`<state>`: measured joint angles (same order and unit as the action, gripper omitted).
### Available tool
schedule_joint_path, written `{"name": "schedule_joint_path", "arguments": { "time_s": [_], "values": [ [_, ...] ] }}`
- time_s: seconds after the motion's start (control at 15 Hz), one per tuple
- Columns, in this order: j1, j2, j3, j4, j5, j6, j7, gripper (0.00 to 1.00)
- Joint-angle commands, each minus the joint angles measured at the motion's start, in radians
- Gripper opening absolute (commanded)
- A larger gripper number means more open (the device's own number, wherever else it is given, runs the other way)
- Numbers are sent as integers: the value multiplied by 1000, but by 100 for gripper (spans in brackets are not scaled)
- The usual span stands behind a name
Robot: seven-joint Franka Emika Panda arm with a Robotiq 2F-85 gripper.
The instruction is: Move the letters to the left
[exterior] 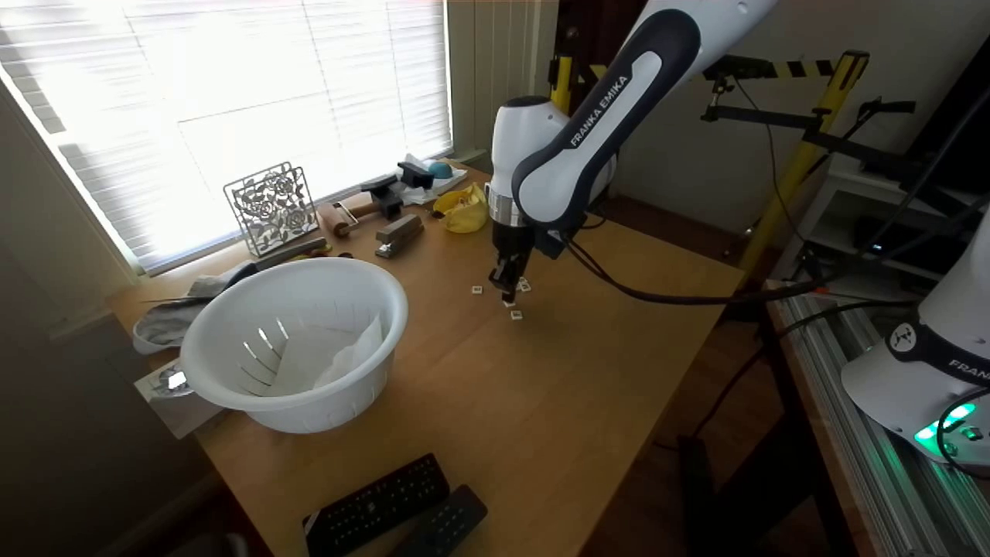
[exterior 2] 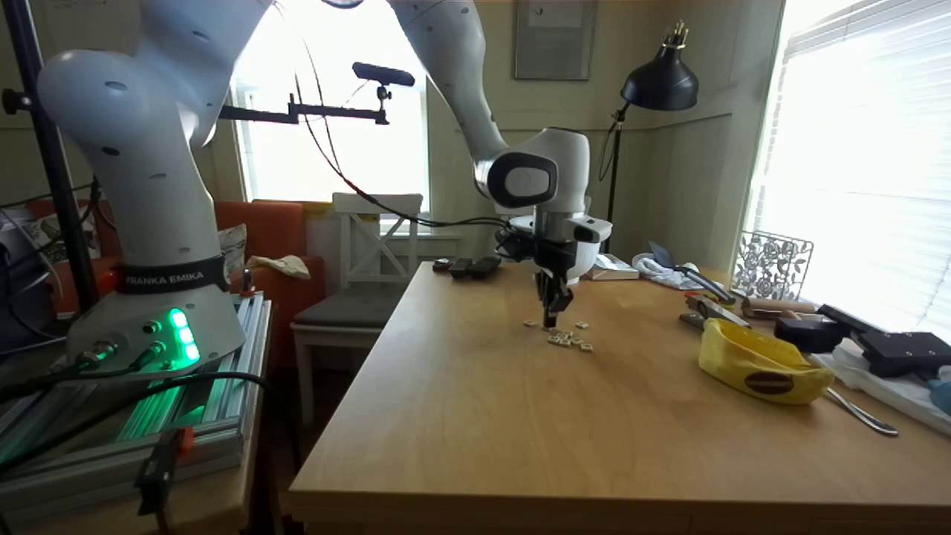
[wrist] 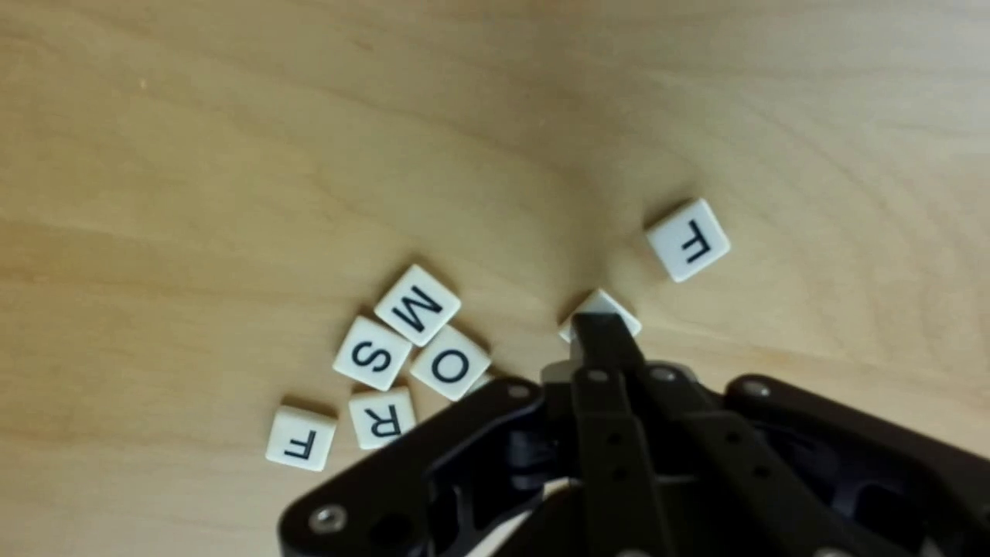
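The letters are small white square tiles lying flat on the wooden table. In the wrist view, an M tile (wrist: 418,305), an S tile (wrist: 372,353), an O tile (wrist: 451,363) and an R tile (wrist: 382,418) lie in a tight group, with an F tile (wrist: 302,438) just beside them. Another F tile (wrist: 693,241) lies apart at the upper right. My gripper (wrist: 605,325) is shut with nothing between its fingers, its tip over one more tile (wrist: 602,301), whose face is mostly covered. Whether tip and tile touch, I cannot tell. An exterior view shows the letters (exterior 2: 565,339) around the fingertips.
A white bowl (exterior: 332,414) with pale sheets inside stands on the table, black remotes (exterior: 379,503) near it. Along the window side lie a stapler (exterior: 399,232), a yellow banana-shaped pouch (exterior 2: 758,368) and black blocks (exterior 2: 810,334). A patterned metal holder (exterior: 272,207) stands by the blinds.
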<state>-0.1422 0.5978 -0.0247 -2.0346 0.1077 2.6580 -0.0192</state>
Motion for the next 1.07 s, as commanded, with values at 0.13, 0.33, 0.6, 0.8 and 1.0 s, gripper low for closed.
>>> {"name": "schedule_joint_path", "arguments": {
  "time_s": [0.13,0.33,0.6,0.8,1.0],
  "values": [
    [-12,1,19,-50,52,-5,16,0],
    [-13,-1,19,-55,62,-5,21,0],
    [-9,4,14,-52,62,-7,33,0],
    [-7,6,12,-46,63,-8,43,0],
    [-5,11,11,-41,66,-10,57,0]
  ]
}}
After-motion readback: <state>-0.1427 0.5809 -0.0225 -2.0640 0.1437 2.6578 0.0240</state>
